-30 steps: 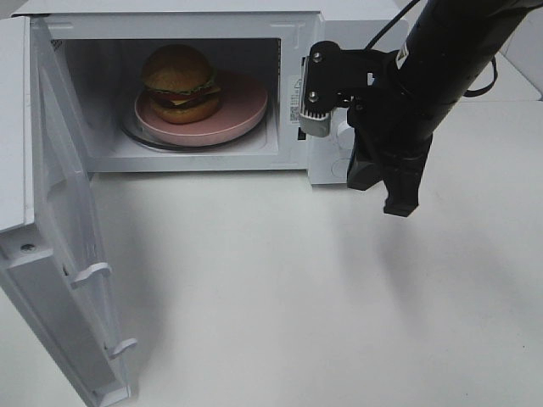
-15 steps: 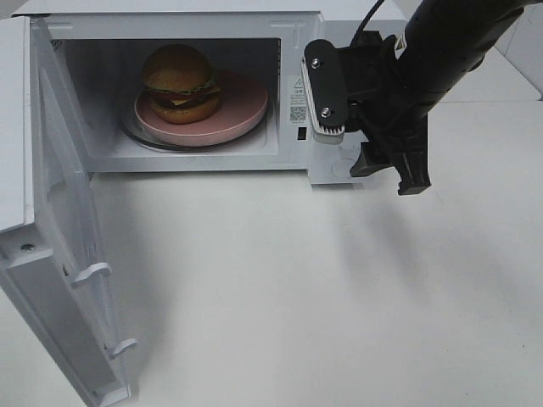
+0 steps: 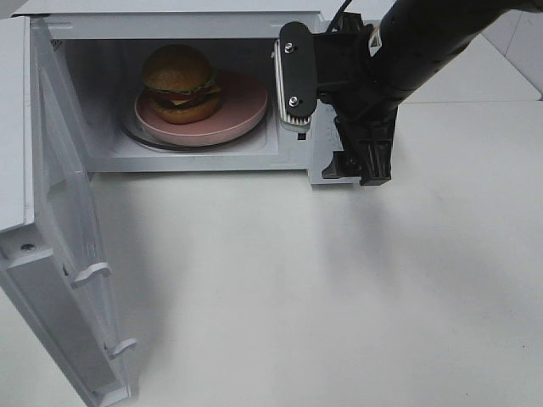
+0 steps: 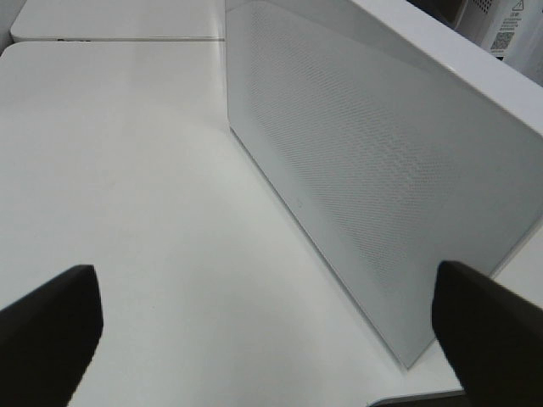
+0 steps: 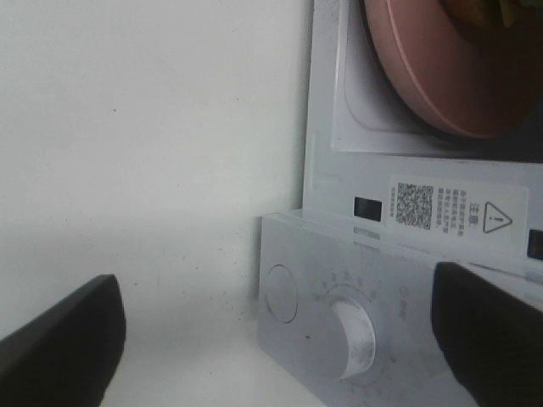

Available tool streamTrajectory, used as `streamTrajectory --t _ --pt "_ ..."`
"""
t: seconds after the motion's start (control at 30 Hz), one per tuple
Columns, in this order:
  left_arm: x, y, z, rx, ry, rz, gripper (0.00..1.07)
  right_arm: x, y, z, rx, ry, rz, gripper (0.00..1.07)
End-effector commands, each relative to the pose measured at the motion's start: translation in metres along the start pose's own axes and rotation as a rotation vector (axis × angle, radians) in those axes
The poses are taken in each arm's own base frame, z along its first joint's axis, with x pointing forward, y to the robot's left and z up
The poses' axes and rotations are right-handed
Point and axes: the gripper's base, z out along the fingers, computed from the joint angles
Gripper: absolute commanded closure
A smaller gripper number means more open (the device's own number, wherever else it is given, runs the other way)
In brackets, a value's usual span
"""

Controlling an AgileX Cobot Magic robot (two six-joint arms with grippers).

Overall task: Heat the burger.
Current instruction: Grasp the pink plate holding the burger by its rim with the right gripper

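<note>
The burger [image 3: 179,82] sits on a round pink plate [image 3: 242,106] inside the open microwave [image 3: 170,25]. My right gripper [image 3: 335,119] hangs open in front of the microwave's control panel, one finger [image 3: 294,76] by the right edge of the cavity and the other over the panel's lower part. Between its dark fingers in the right wrist view, the right gripper [image 5: 276,339] frames the panel's dial [image 5: 352,339] and round button [image 5: 280,292], with the plate's rim [image 5: 424,76] beyond. Nothing is held. My left gripper [image 4: 271,339] is open beside the door's outer face [image 4: 365,170].
The microwave door [image 3: 59,254] stands swung wide to the left, reaching toward the table's front edge. A white tabletop [image 3: 339,297] spreads in front of the microwave. A label with a QR code [image 5: 416,205] is on the frame beside the cavity.
My right gripper has stayed wide open. It has also moved left and back, up against the microwave's control panel. The burger, plate and door have not moved.
</note>
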Motion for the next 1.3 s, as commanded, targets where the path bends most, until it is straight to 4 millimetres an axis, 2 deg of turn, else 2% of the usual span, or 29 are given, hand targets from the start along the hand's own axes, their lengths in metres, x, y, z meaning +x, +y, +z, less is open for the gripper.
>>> streamTrajectory --t 0.03,0.27,0.47,0.57,0.63,0.73,0.8,0.9,1.3 --pt "0.0 -0.001 -0.002 0.0 -0.032 -0.009 0.09 -0.01 0.002 0.007 0.02 0.007 -0.044 0.15" --pt "0.0 -0.001 -0.002 0.0 -0.032 -0.009 0.09 -0.022 0.001 0.01 0.078 -0.023 -0.08 0.16" --pt "0.0 -0.001 -0.002 0.0 -0.032 -0.009 0.09 -0.025 0.001 0.013 0.095 -0.034 -0.093 0.17" --pt "0.0 -0.001 -0.002 0.0 -0.032 -0.009 0.09 -0.03 0.001 0.023 0.081 -0.037 -0.1 0.18" --pt "0.0 -0.001 -0.002 0.0 -0.032 -0.009 0.09 -0.041 0.001 0.031 0.074 -0.048 -0.114 0.19" --pt "0.0 -0.001 -0.002 0.0 -0.032 -0.009 0.09 -0.043 -0.001 0.034 0.075 -0.05 -0.116 0.19" --pt "0.0 -0.001 -0.002 0.0 -0.032 -0.009 0.09 -0.052 -0.005 0.046 0.074 -0.058 -0.099 0.2" --pt "0.0 -0.001 -0.002 0.0 -0.032 -0.009 0.09 -0.053 -0.006 0.049 0.075 -0.059 -0.091 0.2" --pt "0.0 -0.001 -0.002 -0.001 -0.032 -0.009 0.09 -0.067 -0.022 0.09 0.081 -0.06 -0.084 0.23"
